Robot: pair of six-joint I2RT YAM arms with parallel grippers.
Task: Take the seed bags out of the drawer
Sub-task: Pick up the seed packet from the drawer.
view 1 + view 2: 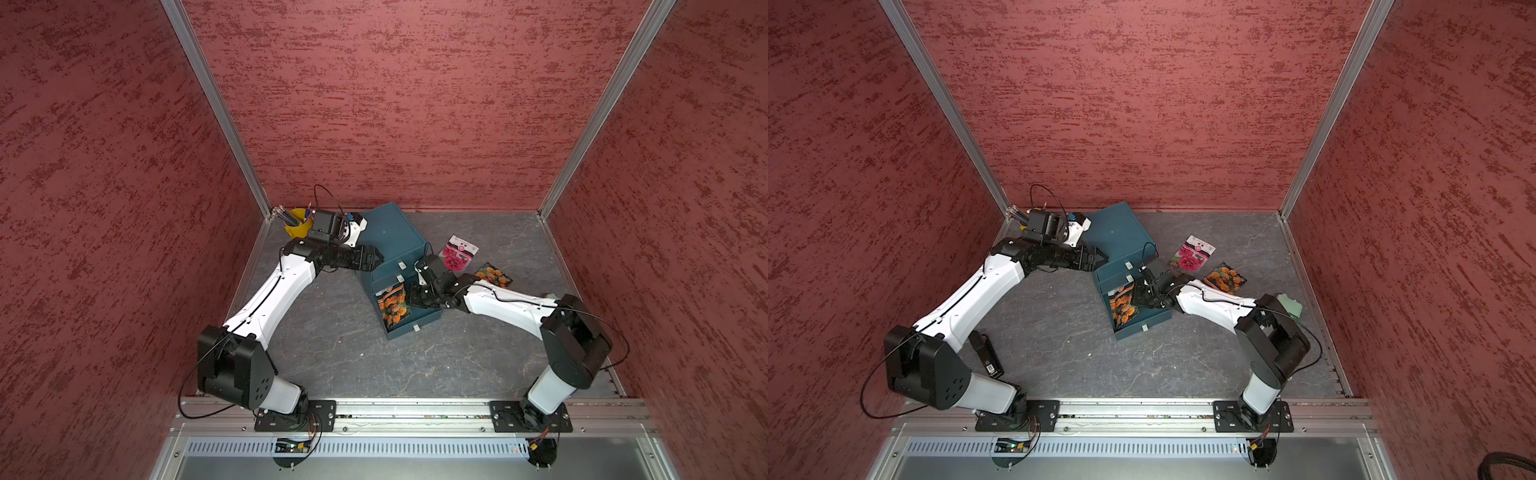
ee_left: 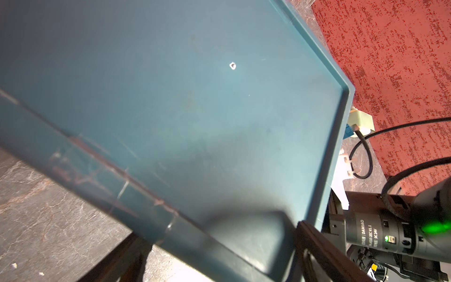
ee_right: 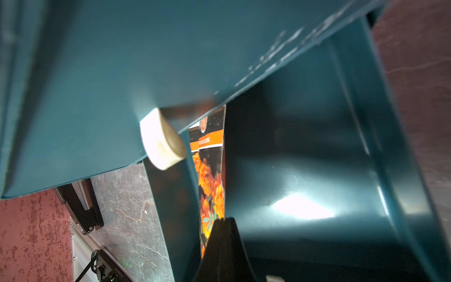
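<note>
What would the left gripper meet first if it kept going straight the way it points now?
The teal drawer cabinet: the left gripper points at its side and looks to be touching it.

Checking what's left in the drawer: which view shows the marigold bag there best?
Both top views: the bag shows its printed face almost whole in the drawer. The right wrist view gives only a narrow strip; the left wrist view, none.

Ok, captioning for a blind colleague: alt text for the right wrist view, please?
The right end effector, shut, pinches the edge of an orange marigold seed bag inside the open teal drawer. A white knob sticks out of a neighbouring drawer front.
</note>
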